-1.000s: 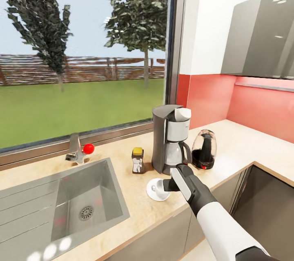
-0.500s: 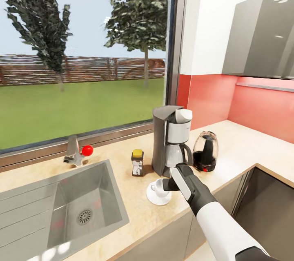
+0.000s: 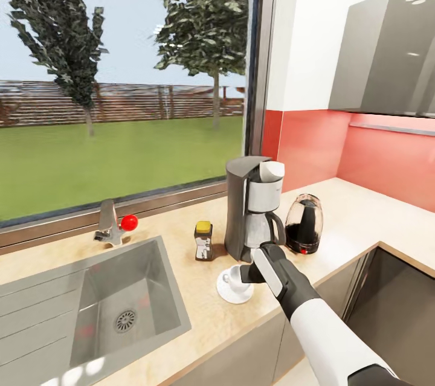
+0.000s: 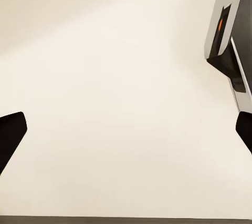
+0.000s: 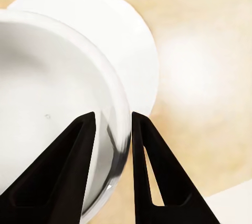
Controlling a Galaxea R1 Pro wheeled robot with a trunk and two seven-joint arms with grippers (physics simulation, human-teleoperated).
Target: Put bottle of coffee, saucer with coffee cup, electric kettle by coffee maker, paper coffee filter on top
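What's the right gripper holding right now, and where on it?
The right gripper pinches the coffee cup by its rim wall, one finger inside, one outside, over the saucer.

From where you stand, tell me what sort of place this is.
A home kitchen, rendered in simulation: a steel sink set in a wood-grain countertop under a garden window, with a coffee maker and electric kettle.
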